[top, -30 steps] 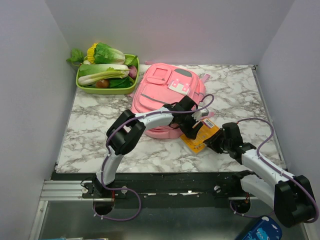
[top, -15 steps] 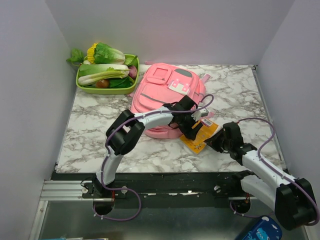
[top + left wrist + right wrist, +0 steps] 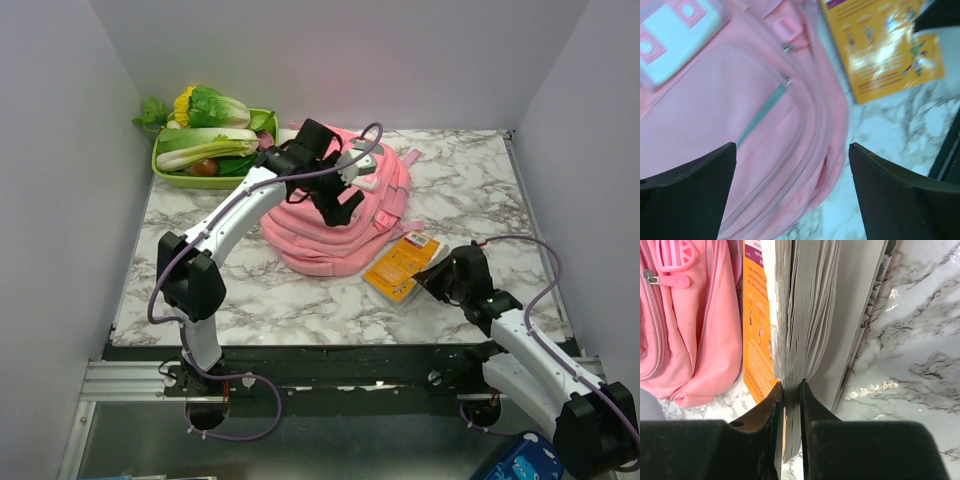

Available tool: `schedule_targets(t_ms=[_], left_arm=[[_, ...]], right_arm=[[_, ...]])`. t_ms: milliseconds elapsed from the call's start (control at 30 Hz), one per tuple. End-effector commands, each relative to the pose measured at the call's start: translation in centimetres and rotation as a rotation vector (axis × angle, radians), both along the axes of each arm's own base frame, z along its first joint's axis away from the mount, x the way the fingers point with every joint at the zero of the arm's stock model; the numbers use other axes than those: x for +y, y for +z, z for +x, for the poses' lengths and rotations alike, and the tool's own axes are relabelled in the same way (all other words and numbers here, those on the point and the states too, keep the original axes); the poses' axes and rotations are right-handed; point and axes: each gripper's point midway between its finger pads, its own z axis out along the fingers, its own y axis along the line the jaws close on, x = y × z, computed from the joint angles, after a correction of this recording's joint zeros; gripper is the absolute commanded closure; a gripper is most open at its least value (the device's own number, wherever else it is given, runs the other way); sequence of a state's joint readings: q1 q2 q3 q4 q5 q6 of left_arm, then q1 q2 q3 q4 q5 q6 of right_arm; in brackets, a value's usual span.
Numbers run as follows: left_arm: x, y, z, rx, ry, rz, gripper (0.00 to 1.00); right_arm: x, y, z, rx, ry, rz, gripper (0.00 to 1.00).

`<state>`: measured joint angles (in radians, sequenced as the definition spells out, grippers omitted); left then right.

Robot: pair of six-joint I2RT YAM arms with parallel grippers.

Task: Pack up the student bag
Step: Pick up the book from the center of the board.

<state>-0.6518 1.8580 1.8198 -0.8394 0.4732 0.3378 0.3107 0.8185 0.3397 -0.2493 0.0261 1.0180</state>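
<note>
The pink student bag lies flat in the middle of the table, with its grey-and-white patch toward the back. My left gripper hovers above the bag, open and empty; the left wrist view shows the bag's zips below it. An orange book lies at the bag's right front edge. My right gripper is shut on the book's near corner. In the right wrist view its jaws pinch a bundle of pages, and the orange cover lies against the bag.
A green tray of vegetables stands at the back left corner beside the bag. Marble tabletop shows right of the bag and along the front. Grey walls close in the left, right and back sides.
My left gripper has let go of the book, lifted and swung back-left to above the bag. The book still rests in about the same place on the table. The right gripper stays on it.
</note>
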Motion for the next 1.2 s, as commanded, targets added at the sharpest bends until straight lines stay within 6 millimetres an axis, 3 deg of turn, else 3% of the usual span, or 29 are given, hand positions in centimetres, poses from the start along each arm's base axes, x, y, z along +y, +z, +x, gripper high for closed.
schedule_targets(t_ms=[0, 33, 167, 467, 700, 833, 900, 1000, 1167], left_arm=[[7.8, -3.2, 0.7, -0.074, -0.05, 0.256, 0.01], [9.1, -4.5, 1.8, -0.125, -0.019, 0.311, 0.01], [11.4, -5.0, 4.4, -0.365, 0.007, 0.388, 0.01], [11.5, -3.5, 7.8, -0.602, 0.037, 0.4, 0.01], [10.0, -1.3, 5.5, -0.554, -0.05, 0.306, 0.01], [9.7, -1.3, 1.5, -0.418, -0.196, 0.276, 0.03], [9.5, -1.4, 0.4, -0.377, -0.229, 0.255, 0.04], [9.8, -1.2, 1.5, -0.419, -0.184, 0.274, 0.04], [10.2, -2.8, 5.2, -0.556, -0.111, 0.339, 0.01]], right_arm=[[-0.4, 1.1, 0.5, -0.032, -0.026, -0.011, 0.99], [-0.3, 1.0, 0.4, -0.031, -0.026, -0.007, 0.99], [-0.3, 1.5, 0.4, -0.051, -0.021, 0.0, 0.99], [0.0, 2.2, 0.2, -0.073, -0.012, 0.022, 0.99], [0.0, 2.2, -0.1, -0.08, -0.012, 0.033, 0.99], [0.1, 2.1, -0.1, -0.07, -0.006, 0.037, 0.99], [0.2, 2.3, 0.0, -0.074, -0.004, 0.039, 0.99], [0.4, 2.5, 0.0, -0.075, 0.0, 0.046, 0.99], [0.5, 2.5, -0.2, -0.072, 0.0, 0.061, 0.99]])
